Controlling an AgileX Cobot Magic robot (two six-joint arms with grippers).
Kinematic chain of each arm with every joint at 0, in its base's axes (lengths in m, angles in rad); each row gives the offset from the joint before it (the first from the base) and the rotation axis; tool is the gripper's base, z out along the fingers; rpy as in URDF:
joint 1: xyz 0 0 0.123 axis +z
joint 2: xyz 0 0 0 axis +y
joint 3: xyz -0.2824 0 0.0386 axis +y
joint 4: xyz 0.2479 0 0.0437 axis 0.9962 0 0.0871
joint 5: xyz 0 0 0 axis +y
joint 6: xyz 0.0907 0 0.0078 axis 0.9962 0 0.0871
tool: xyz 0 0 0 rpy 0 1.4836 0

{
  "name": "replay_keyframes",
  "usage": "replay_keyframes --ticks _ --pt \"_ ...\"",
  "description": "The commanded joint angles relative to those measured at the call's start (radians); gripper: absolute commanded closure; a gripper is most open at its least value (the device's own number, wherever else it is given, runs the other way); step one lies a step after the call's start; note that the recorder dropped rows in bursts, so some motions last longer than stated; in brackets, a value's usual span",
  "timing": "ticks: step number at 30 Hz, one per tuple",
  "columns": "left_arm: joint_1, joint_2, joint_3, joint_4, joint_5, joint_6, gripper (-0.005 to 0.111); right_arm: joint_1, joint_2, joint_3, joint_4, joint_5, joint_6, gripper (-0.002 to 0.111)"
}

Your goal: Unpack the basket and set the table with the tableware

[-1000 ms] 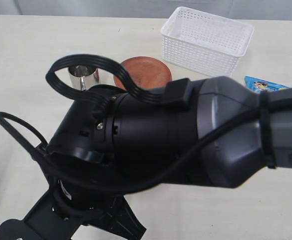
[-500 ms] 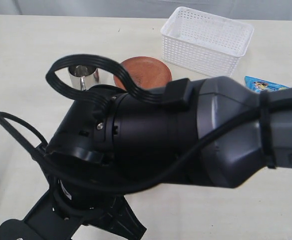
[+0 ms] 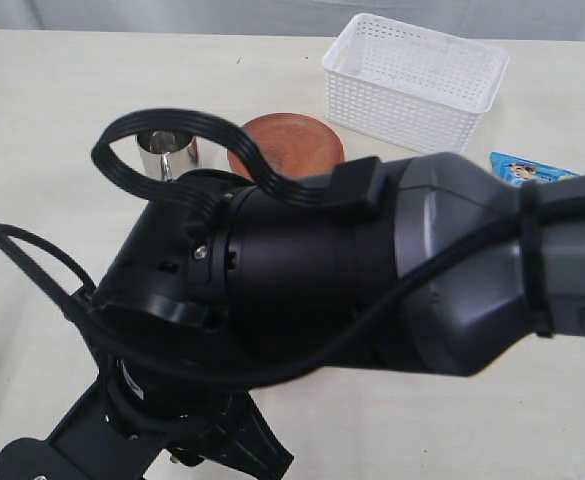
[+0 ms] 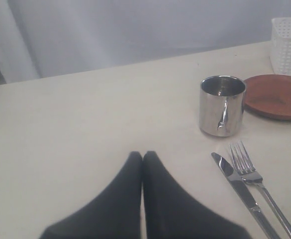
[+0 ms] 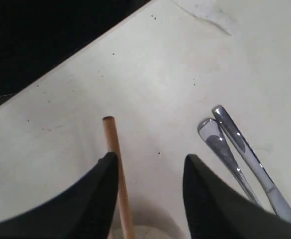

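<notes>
Firstly, in the exterior view the right arm (image 3: 452,270) hid the near table (image 3: 52,100); cup (image 3: 167,152), plate (image 3: 287,145) and basket (image 3: 412,80) stood far behind it. The left wrist view added knife (image 4: 232,179) and fork (image 4: 248,169), near the closed, empty left claw (image 4: 143,160). The right wrist view alone showed a chopstick (image 5: 111,137), just beside one finger of the open right claw (image 5: 150,159), its near end hidden.

Desk (image 3: 42,100): large, pale cream, plain surface, few dark specks. Backdrop (image 4: 135,35): pale grey-white fabric, soft vertical folds, hung behind far desk edge. Light: even, diffuse; shadows were soft. Dark area (image 5: 36,35) lay beyond one desk edge, contents indiscernible.
</notes>
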Motion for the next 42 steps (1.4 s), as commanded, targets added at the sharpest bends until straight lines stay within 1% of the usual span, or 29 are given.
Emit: replay_keyframes --ticks 1,2,3,4,5,6,8,9,10,11,12,13,14,16,17,18,22,23,25,27,30,34,39,42 --pt "0.002 -0.003 0.002 -0.001 -0.004 0.000 0.107 0.001 -0.027 0.004 -0.008 -0.033 0.039 0.067" --pt "0.002 -0.003 0.002 -0.001 -0.004 0.000 0.107 0.001 -0.035 0.004 -0.008 -0.049 0.071 0.067" --pt "0.002 -0.003 0.002 -0.001 -0.004 0.000 0.107 0.001 -0.056 0.004 -0.016 -0.089 0.173 0.067" --pt "0.002 -0.003 0.002 -0.001 -0.004 0.000 0.107 0.001 -0.080 0.004 -0.064 -0.141 0.364 0.067" --pt "0.002 -0.003 0.002 -0.001 -0.004 0.000 0.107 0.001 -0.091 0.004 -0.105 -0.164 0.475 0.067" --pt "0.002 -0.003 0.002 -0.001 -0.004 0.000 0.107 0.001 -0.100 0.004 -0.159 -0.183 0.628 0.067" --pt "0.002 -0.003 0.002 -0.001 -0.004 0.000 0.107 0.001 -0.119 -0.001 -0.336 -0.175 0.941 0.067" --pt "0.002 -0.003 0.002 -0.001 -0.004 0.000 0.107 0.001 -0.124 -0.003 -0.431 -0.166 1.063 0.067" --pt "0.002 -0.003 0.002 -0.001 -0.004 0.000 0.107 -0.004 -0.130 -0.004 -0.517 -0.143 1.238 0.067" --pt "0.002 -0.003 0.002 -0.001 -0.004 0.000 0.107 -0.012 -0.135 -0.009 -0.572 -0.125 1.340 0.067" --pt "0.002 -0.003 0.002 -0.001 -0.004 0.000 0.107 -0.024 -0.137 -0.016 -0.592 -0.110 1.417 0.067" --pt "0.002 -0.003 0.002 -0.001 -0.004 0.000 0.107 -0.039 -0.139 -0.023 -0.579 -0.095 1.479 0.070" --pt "0.002 -0.003 0.002 -0.001 -0.004 0.000 0.107 -0.054 -0.144 -0.032 -0.548 -0.085 1.491 0.075" --pt "0.002 -0.003 0.002 -0.001 -0.004 0.000 0.107 -0.083 -0.149 -0.056 -0.425 -0.071 1.472 0.092" --pt "0.002 -0.003 0.002 -0.001 -0.004 0.000 0.107 -0.093 -0.149 -0.066 -0.363 -0.063 1.442 0.101" --pt "0.002 -0.003 0.002 -0.001 -0.004 0.000 0.107 -0.104 -0.149 -0.080 -0.275 -0.054 1.388 0.108" --pt "0.002 -0.003 0.002 -0.001 -0.004 0.000 0.107 -0.116 -0.149 -0.127 0.111 0.011 1.098 0.109" --pt "0.002 -0.003 0.002 -0.001 -0.004 0.000 0.107 -0.116 -0.149 -0.137 0.182 0.036 1.057 0.109" --pt "0.002 -0.003 0.002 -0.001 -0.004 0.000 0.107 -0.116 -0.149 -0.140 0.322 0.092 1.014 0.109" --pt "0.002 -0.003 0.002 -0.001 -0.004 0.000 0.107 -0.116 -0.141 -0.134 0.397 0.152 1.016 0.109" --pt "0.002 -0.003 0.002 -0.001 -0.004 0.000 0.107 -0.113 -0.114 -0.134 0.472 0.244 1.014 0.109" --pt "0.002 -0.003 0.002 -0.001 -0.004 0.000 0.107 -0.095 -0.058 -0.134 0.540 0.241 1.014 0.109" --pt "0.002 -0.003 0.002 -0.001 -0.004 0.000 0.107 -0.040 0.024 -0.134 0.540 0.235 1.022 0.109" --pt "0.002 -0.003 0.002 -0.001 -0.004 0.000 0.107 -0.013 0.064 -0.134 0.510 0.235 1.043 0.109"
